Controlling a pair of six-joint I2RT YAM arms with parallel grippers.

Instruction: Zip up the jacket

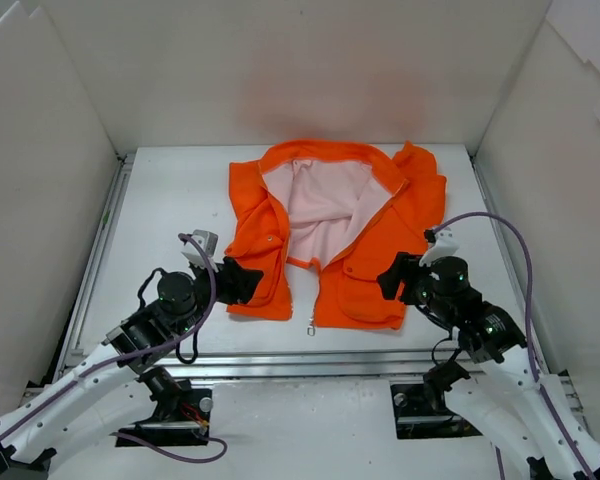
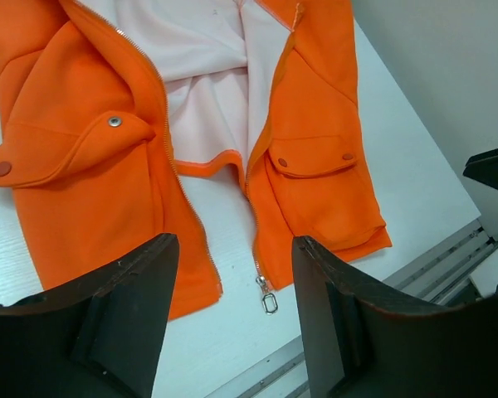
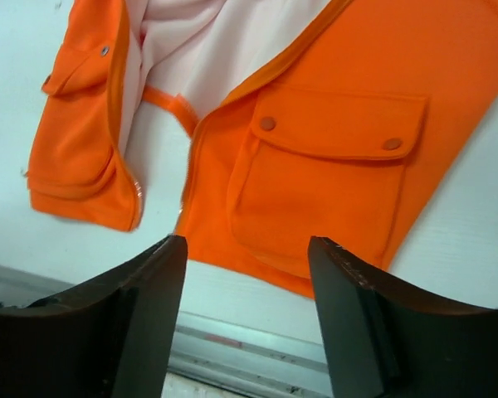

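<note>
Jacket (image 1: 365,255), orange w/ pale pink lining (image 1: 325,205), lies unzipped and spread front-up on the white worktop (image 1: 170,200), hem toward the arm bases.

Top view: left tool (image 1: 242,281) sits at the hem of the panel on the picture's left. Right tool (image 1: 392,277) is over the lower part of the other panel. Metal pull (image 1: 311,327) lies on the worktop at hem level, betw. the two panels.

Left wrist view: left tool (image 2: 234,245) is open, fingers wide apart, nothing betw. them. Beyond it the two zipper edges run apart, w/ the pull (image 2: 270,303) hanging off the bottom of the right-hand edge.

Right wrist view: right tool (image 3: 247,245) is open and empty, near the hem below a flap pocket (image 3: 332,191) w/ two snaps. Contact w/ fabric: none.
</note>
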